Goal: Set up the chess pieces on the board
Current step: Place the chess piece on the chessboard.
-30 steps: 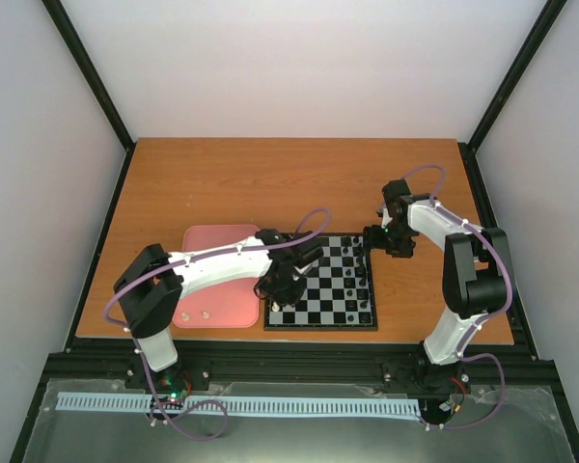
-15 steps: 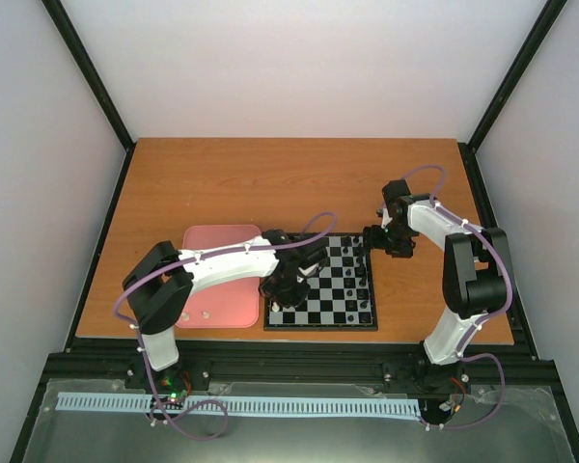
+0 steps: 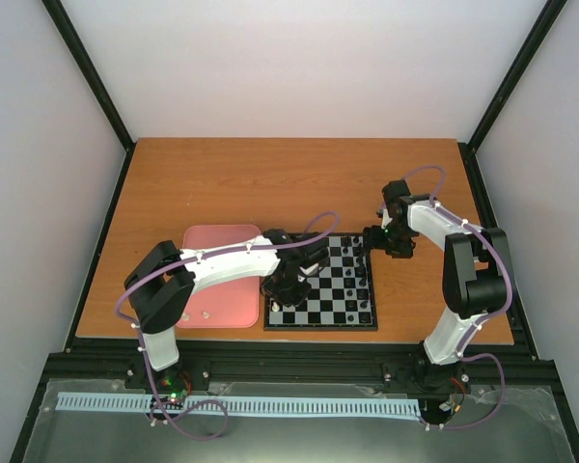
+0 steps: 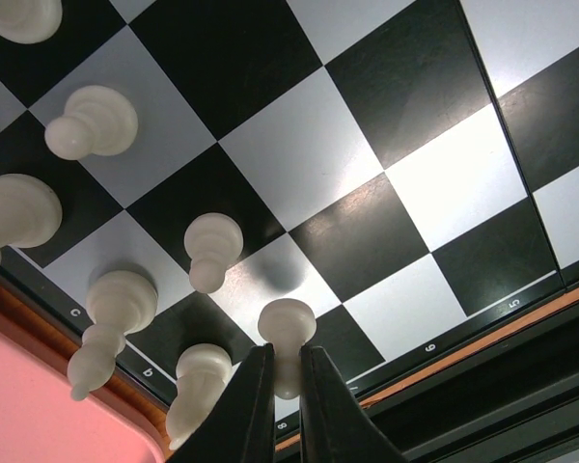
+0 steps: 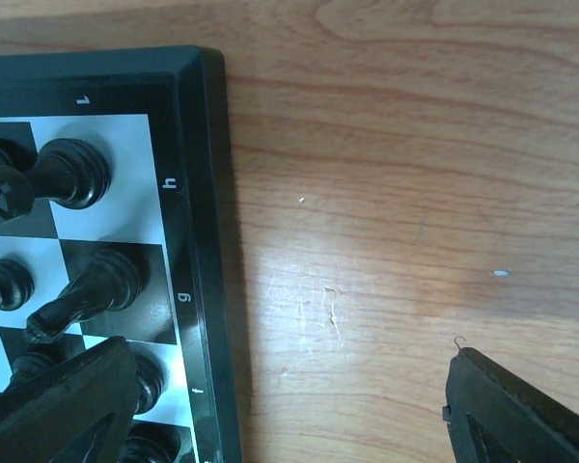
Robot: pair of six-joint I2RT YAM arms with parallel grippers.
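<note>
Left pincer [image 4: 286, 359] clenched on white pawn [image 4: 288, 326] (jaws nearly touching), over board [image 4: 367, 145] edge. Right pincer [image 5: 289, 400] spread wide, empty, straddling board rim.

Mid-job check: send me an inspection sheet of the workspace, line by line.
Surface: wooden table, faint scratches beside the board's corner.
Job's things: board lies flat near the front edge; white chess pieces stand along its left side.
Clutter: pink tray left of the board, two small pale items on it; black pieces on the board's right side.
End effectors: left end effector shut on a white pawn at the board's left edge; right end effector open, beside the far-right corner.
Cables: purple cables loop along both arms.
Surroundings: white walls, black frame.
</note>
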